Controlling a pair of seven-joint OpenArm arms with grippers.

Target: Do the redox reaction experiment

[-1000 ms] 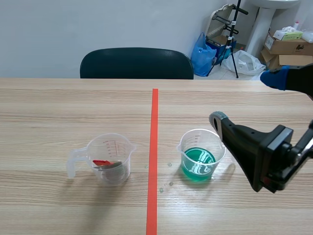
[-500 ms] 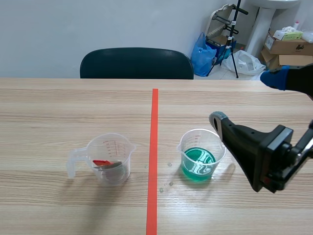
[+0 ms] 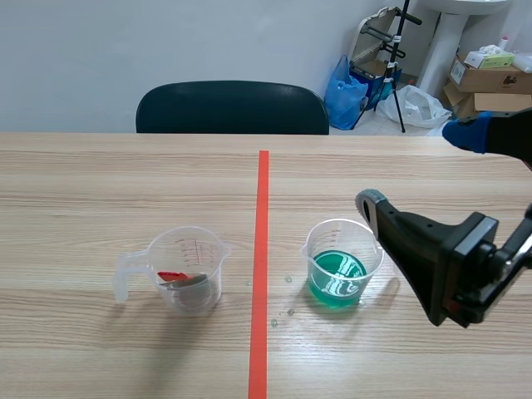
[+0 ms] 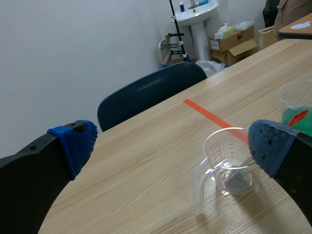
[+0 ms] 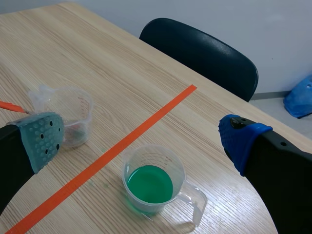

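Both jaws spread wide, pale wood table point(image 3: 100, 174), orange tape line point(image 3: 263, 216), dark chair point(image 3: 233, 108), cardboard boxes point(image 3: 490, 79)

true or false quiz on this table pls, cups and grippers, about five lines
1. The green-liquid cup stands on the right arm's side of the tape line. True.
2. A gripper is clamped on that cup. False: the right gripper is open, and the cup sits ungripped ahead of it.
3. The cup across the line is empty. False: the other cup holds a small red and grey thing.
4. Both cups stand upright. True.
5. The left gripper is open. True.
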